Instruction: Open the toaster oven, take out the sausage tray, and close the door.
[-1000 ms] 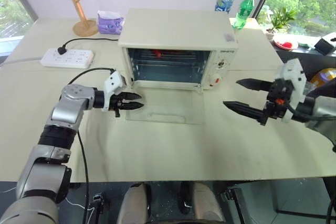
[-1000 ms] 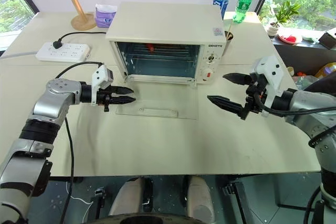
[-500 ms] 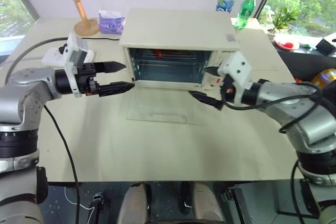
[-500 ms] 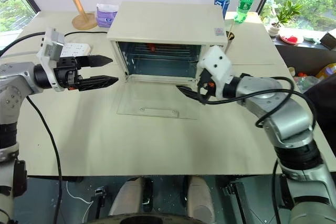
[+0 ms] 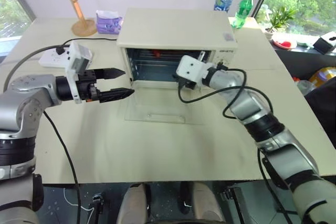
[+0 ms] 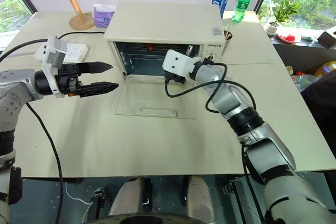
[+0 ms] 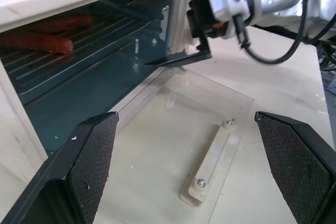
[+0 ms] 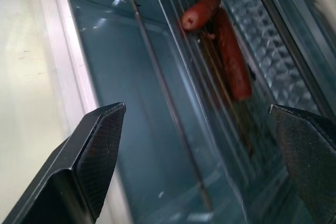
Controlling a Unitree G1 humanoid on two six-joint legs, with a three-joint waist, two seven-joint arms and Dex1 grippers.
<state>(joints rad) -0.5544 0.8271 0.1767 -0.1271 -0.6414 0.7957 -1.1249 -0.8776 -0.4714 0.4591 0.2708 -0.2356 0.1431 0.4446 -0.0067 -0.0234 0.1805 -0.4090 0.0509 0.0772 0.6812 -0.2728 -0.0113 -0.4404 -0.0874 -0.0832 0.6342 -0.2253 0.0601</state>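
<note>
**Oven open, right gripper at its mouth, tray mostly hidden inside**

The toaster oven (image 5: 176, 32) stands on the table (image 5: 157, 140) with the door (image 5: 157, 109) folded down flat in front of it, its bar handle (image 7: 210, 174) facing up. Being clear glass, the door is hard to pick out from the head views against the pale table.

The sausage tray (image 8: 231, 72) sits on the upper level inside the oven. Its edges are cut off in every view; what can be made out is wire rack and two or three reddish sausages (image 8: 223, 51), partly overlapping. How far back the tray reaches cannot be told.

The right gripper (image 7: 176, 51) is at the oven's open mouth, toward its right side, jaws spread wide and holding nothing. One finger lies low near the door hinge; the other is largely hidden against the oven's dark frame. Whether it touches anything is unclear.

The left gripper (image 5: 118, 83) hangs in the air left of the oven, apart from it, jaws wide open and empty.

Behind the oven, a blue-capped bottle is partly hidden by its top; a green one stands clear to the right.
</note>
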